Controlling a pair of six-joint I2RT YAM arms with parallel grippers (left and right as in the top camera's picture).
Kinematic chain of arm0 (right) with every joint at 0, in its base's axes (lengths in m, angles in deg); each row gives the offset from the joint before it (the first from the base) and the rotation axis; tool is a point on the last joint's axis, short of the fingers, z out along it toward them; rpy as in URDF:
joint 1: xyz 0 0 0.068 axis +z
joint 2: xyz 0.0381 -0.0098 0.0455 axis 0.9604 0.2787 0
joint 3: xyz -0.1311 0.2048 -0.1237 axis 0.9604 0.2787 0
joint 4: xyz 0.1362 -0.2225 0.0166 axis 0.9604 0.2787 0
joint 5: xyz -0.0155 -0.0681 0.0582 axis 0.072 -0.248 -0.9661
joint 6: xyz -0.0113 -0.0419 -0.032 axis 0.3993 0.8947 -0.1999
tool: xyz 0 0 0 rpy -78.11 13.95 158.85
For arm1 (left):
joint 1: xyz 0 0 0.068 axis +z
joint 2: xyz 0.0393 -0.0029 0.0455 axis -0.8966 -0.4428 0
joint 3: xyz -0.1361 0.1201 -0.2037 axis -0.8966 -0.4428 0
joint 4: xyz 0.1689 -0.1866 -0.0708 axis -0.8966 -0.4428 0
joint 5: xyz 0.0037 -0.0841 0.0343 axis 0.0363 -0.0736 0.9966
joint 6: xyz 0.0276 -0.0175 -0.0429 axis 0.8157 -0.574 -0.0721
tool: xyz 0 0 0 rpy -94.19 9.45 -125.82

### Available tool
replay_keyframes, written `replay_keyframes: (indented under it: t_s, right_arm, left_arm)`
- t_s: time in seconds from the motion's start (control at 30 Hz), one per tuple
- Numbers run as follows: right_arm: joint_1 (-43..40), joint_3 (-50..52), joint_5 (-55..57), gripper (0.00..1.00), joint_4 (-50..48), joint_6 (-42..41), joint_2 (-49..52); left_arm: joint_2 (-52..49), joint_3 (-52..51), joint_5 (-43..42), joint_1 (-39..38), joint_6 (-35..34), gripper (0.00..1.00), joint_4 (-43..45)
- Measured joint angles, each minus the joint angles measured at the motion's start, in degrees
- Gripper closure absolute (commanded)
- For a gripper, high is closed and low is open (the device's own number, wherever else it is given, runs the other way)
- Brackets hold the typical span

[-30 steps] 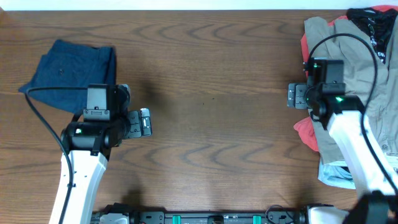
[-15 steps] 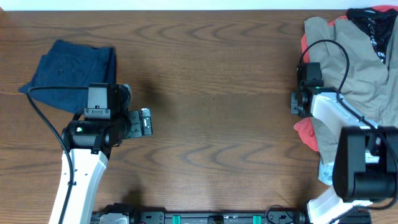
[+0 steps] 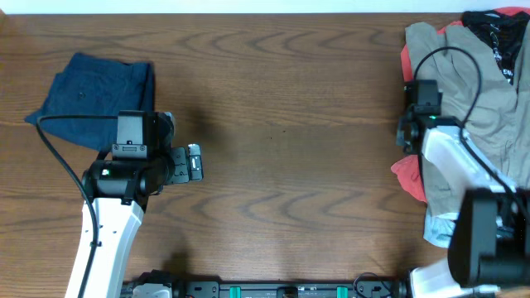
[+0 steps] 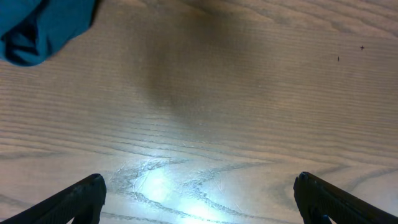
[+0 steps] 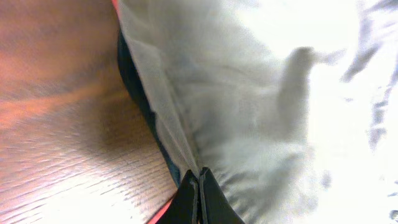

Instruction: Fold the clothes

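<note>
A heap of clothes lies at the table's right edge, with a beige garment (image 3: 464, 79) on top, a red one (image 3: 408, 176) under it, a black piece (image 3: 497, 29) at the back and a light blue one (image 3: 443, 233) in front. My right gripper (image 3: 406, 132) sits at the heap's left border. The right wrist view shows the gripper (image 5: 199, 182) shut, pinching the beige garment's (image 5: 249, 93) edge. A folded blue garment (image 3: 95, 98) lies far left. Just right of it my left gripper (image 3: 192, 162) hovers open over bare wood, its fingertips (image 4: 84, 198) wide apart.
The brown wooden table (image 3: 281, 124) stretches between the two arms. The blue cloth's corner (image 4: 43, 28) shows at the upper left of the left wrist view. A dark cloth edge (image 5: 132, 78) and a red sliver (image 5: 163, 213) peek from under the beige fabric.
My right gripper has swung onto the heap's left edge and gone from open to shut on the beige garment's border. The left arm has not moved.
</note>
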Motion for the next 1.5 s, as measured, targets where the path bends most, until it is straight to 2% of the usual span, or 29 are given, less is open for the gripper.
replay_keyframes:
  t_s: [0.13,0.33,0.47,0.6,0.63,0.67,0.7,0.77,0.8,0.97,1.17,1.33,1.5]
  right_arm:
    - [0.0,-0.5,-4.8,0.99,1.5,1.3,-6.6]
    - [0.8,-0.7,-22.8,0.99,4.5,0.0,-13.2]
    - [6.4,-0.7,-35.1,0.99,0.9,-5.5,-14.1]
    - [14.8,-0.7,-42.0,0.98,-4.0,-10.9,-13.8]
    - [16.9,-0.7,-43.1,0.93,-5.2,-11.8,-13.6]
    - [19.1,-0.7,-44.1,0.83,-6.2,-12.9,-13.2]
    - [20.6,-0.7,-44.6,0.66,-6.8,-13.5,-12.9]
    - [23.9,-0.8,-44.6,0.12,-7.1,-13.7,-12.1]
    - [25.2,-0.8,-43.9,0.01,-6.5,-13.6,-11.8]
    - [25.6,-0.8,-33.1,0.01,-0.6,-12.7,-11.2]
    - [17.3,-0.8,-20.3,0.01,9.9,-10.3,-13.4]
    - [8.5,-0.8,-17.2,0.01,15.6,-9.5,-18.2]
    - [4.0,-0.9,-16.8,0.01,18.7,-9.1,-20.0]
  left_arm:
    - [0.0,0.0,0.0,0.0,0.0,0.02,0.0]
    - [0.0,0.0,0.0,0.0,0.0,0.02,0.0]
    - [0.0,0.0,0.0,0.0,0.0,0.02,0.0]
    - [0.0,0.0,-0.2,0.0,0.0,0.02,0.2]
    - [0.0,0.0,-0.2,0.0,0.0,0.02,0.2]
    - [0.0,0.0,-0.2,0.0,0.0,0.02,0.3]
    - [0.0,0.0,-0.2,0.0,0.0,0.02,0.3]
    - [0.0,0.0,-0.2,0.0,0.0,0.02,0.3]
    - [0.0,0.0,-0.2,0.0,0.0,0.02,0.3]
    - [0.0,0.0,-4.1,0.0,0.0,0.02,0.4]
    - [-0.5,0.0,-15.2,-0.3,-0.2,0.02,0.5]
    - [-4.3,-0.6,-21.1,-4.3,-2.4,0.02,0.5]
    - [-11.1,-0.7,-23.0,-11.5,-6.6,0.02,2.4]
